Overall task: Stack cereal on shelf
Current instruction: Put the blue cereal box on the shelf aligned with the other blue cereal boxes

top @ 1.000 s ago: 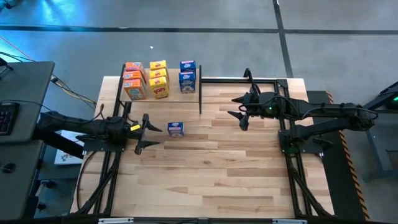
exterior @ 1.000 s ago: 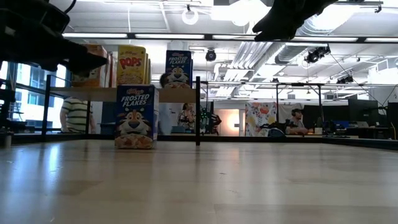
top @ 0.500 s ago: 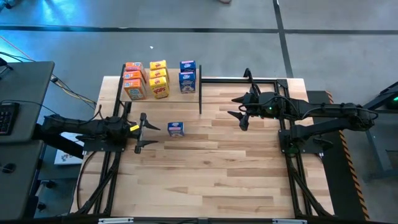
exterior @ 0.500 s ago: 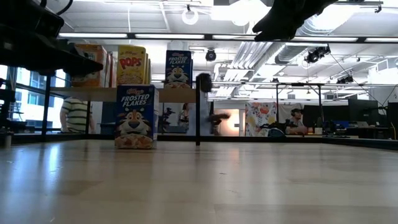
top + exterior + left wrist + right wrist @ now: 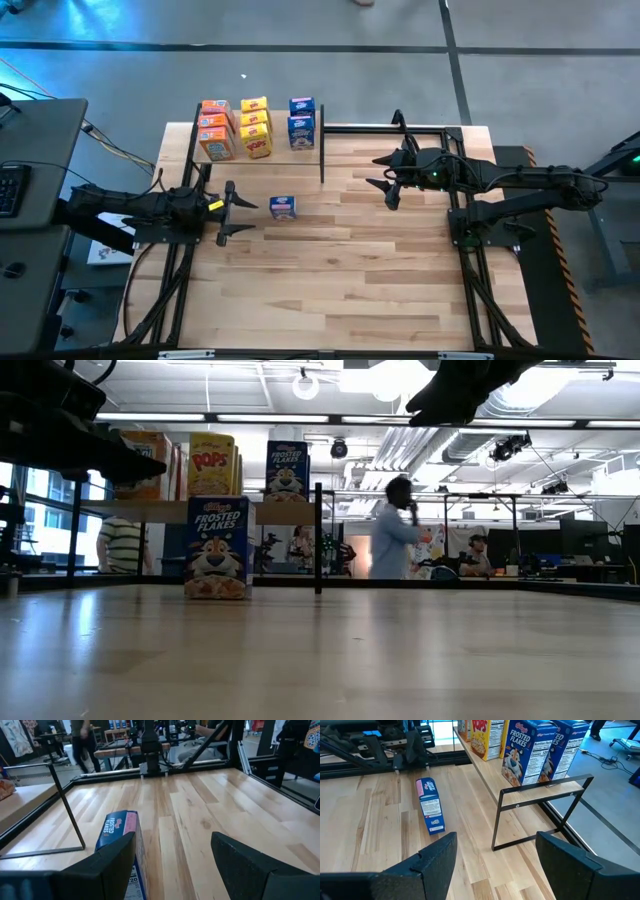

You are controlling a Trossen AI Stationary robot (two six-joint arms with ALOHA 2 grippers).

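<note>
Cereal is sitting mostly on the shelf [image 5: 275, 150] already: we are seeing orange boxes [image 5: 214, 128], yellow boxes [image 5: 255, 125] and two blue boxes [image 5: 301, 122] lined up in colour rows, which we are judging leaves the gap beside the blue pair for the last one. That last box [image 5: 283, 207] is standing upright on the surface [image 5: 350, 270], apart from the shelf and just in front of it. Our left pincer [image 5: 238, 212] is hovering level with this box, just beside it, fingers spread and gripping nothing; the left wrist view is showing the box [image 5: 120, 845] lying right by one finger, so we are reading this as lining up for a grasp. Our right pincer [image 5: 383, 170] is waiting spread wide and empty near the shelf's end posts, well apart from the box.

Boxes are looking like thin printed cardboard, flat-sided and sharp-edged. Shelf is showing as a pale flat board on thin black metal posts, and the surface as smooth light planks.
</note>
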